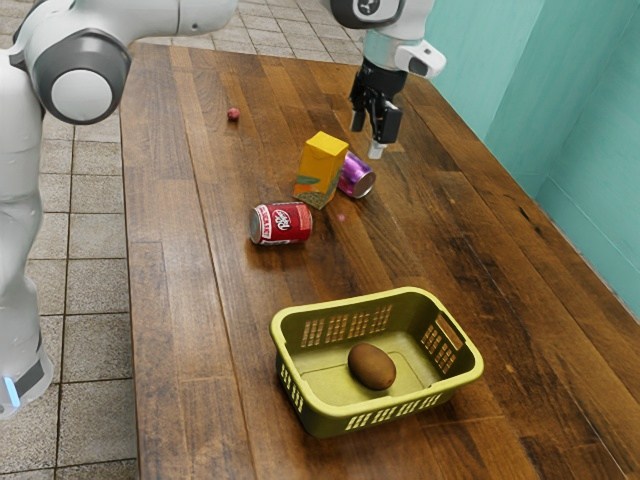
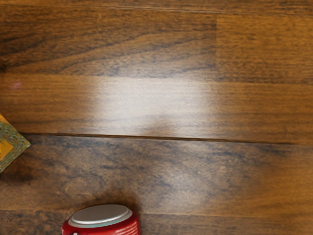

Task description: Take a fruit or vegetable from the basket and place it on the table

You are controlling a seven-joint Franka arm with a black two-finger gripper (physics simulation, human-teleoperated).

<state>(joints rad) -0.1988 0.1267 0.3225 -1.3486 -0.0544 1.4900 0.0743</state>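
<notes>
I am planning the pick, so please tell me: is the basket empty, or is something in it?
Not empty: the exterior view shows one brown, egg-shaped item lying on the floor of the basket.

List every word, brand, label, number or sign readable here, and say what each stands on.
No text can be read with certainty.
Red soda can: white lettering on its side, too small to make out.
Purple can: markings too small and blurred to read.
Orange carton: printed pattern, no legible word.
Robot arm: a round emblem near its hand, too small to make out.
</notes>
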